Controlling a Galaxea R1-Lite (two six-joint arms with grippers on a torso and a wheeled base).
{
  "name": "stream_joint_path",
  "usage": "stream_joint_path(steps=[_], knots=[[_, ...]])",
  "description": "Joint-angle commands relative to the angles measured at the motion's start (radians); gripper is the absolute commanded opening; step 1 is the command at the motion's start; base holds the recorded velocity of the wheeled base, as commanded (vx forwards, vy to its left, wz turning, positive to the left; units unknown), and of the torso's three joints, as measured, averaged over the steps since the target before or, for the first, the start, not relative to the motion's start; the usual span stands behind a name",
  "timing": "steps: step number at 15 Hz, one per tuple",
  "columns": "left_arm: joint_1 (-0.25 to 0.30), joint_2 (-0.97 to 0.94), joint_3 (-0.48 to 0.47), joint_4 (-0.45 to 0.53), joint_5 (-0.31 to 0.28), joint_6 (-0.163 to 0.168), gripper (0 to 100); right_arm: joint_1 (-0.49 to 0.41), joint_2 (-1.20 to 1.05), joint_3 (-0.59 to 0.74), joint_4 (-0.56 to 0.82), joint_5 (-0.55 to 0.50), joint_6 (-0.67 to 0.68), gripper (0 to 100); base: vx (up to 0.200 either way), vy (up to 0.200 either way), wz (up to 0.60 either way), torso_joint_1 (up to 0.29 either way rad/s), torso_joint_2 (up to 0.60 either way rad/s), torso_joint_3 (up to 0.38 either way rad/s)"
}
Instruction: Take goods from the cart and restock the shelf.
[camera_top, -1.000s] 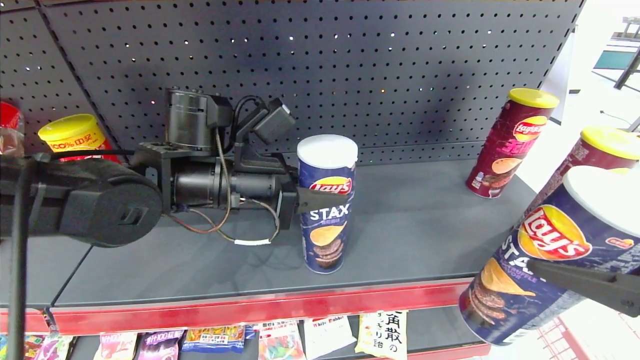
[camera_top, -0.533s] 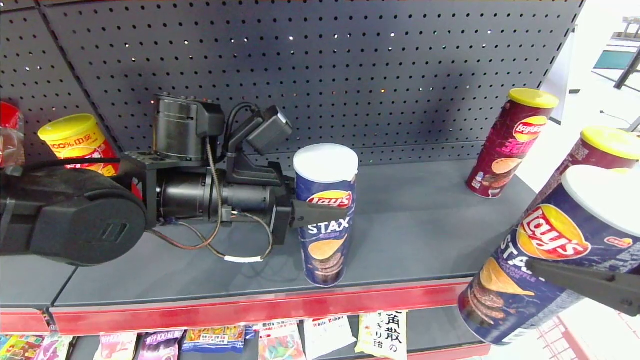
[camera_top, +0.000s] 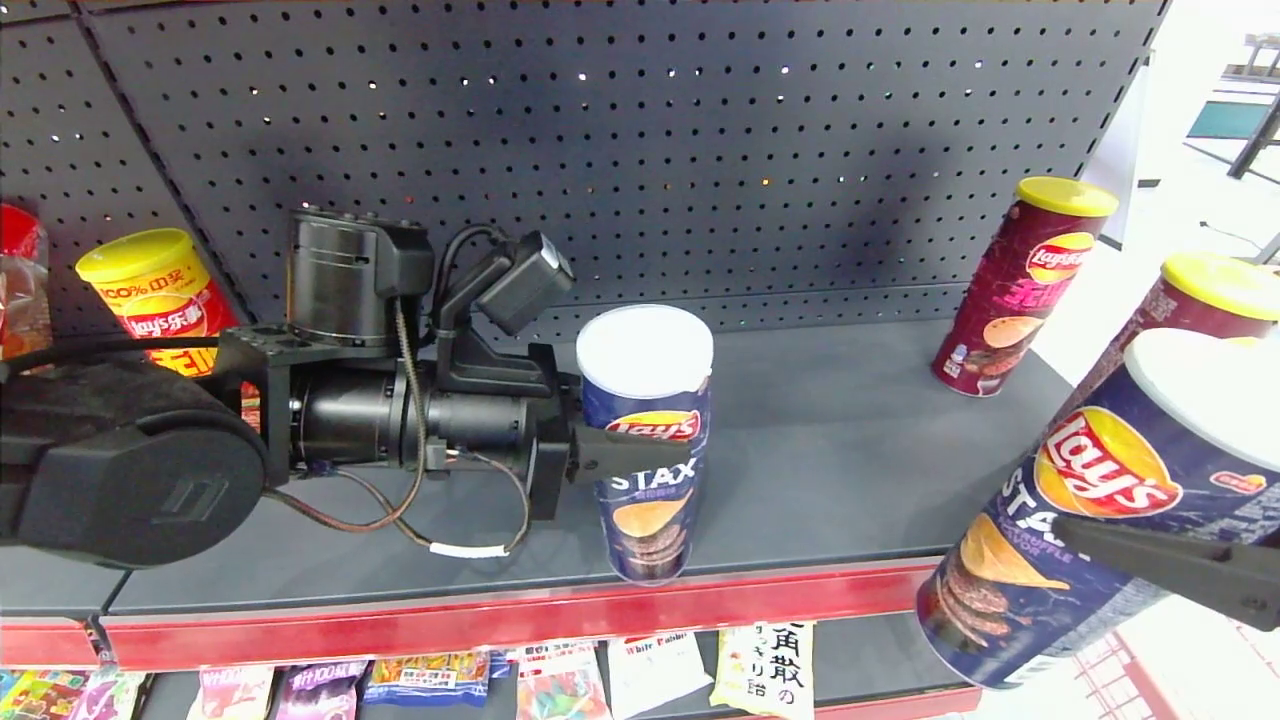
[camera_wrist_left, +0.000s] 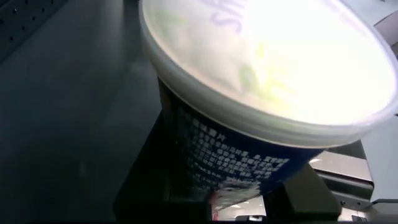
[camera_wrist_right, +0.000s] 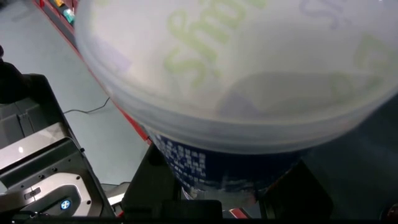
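Note:
A blue chip can with a white lid (camera_top: 650, 520) is near the front edge of the grey shelf board (camera_top: 830, 450), slightly tilted. My left gripper (camera_top: 655, 445) is shut on its upper body from the left. The left wrist view looks down on its lid (camera_wrist_left: 267, 56). I cannot tell whether its base touches the shelf. A second blue can (camera_top: 1010, 590) hangs tilted at the lower right, off the shelf's right end. My right gripper (camera_top: 1090, 505) is shut on it. Its lid (camera_wrist_right: 236, 68) is close up in the right wrist view.
Two maroon cans with yellow lids (camera_top: 1020, 285) (camera_top: 1200, 295) stand at the shelf's right end. A red can with a yellow lid (camera_top: 150, 285) stands at the far left. The pegboard wall (camera_top: 640, 150) backs the shelf. Snack packets (camera_top: 560, 680) lie on the lower shelf.
My left arm has drawn its blue can forward toward the shelf's red front rail and slightly left. The right arm and its can have stayed put.

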Motion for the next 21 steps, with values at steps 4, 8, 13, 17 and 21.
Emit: stream_joint_path(steps=[4,8,13,17,21], knots=[[0.004,-0.004,0.006,-0.015,-0.003,-0.007,100,0.0,0.034,-0.028,0.0,0.001,0.0,0,0.0,0.0,0.0,0.0,0.0,0.0],[0.023,-0.053,0.092,-0.021,0.0,-0.005,100,0.003,0.168,-0.147,0.0,0.005,-0.002,0,0.0,0.0,0.0,0.0,0.0,0.0],[0.129,-0.199,0.273,-0.019,0.002,-0.002,100,0.051,0.39,-0.307,-0.011,0.001,-0.009,0,0.0,0.0,0.0,0.0,0.0,0.0],[0.222,-0.331,0.423,-0.019,-0.004,-0.009,100,0.084,0.588,-0.495,-0.013,0.005,-0.011,0,0.0,0.0,0.0,0.0,0.0,0.0],[0.331,-0.395,0.494,-0.018,-0.003,-0.01,100,0.101,0.76,-0.678,-0.011,0.005,-0.011,0,0.0,0.0,0.0,0.0,0.0,0.0]])
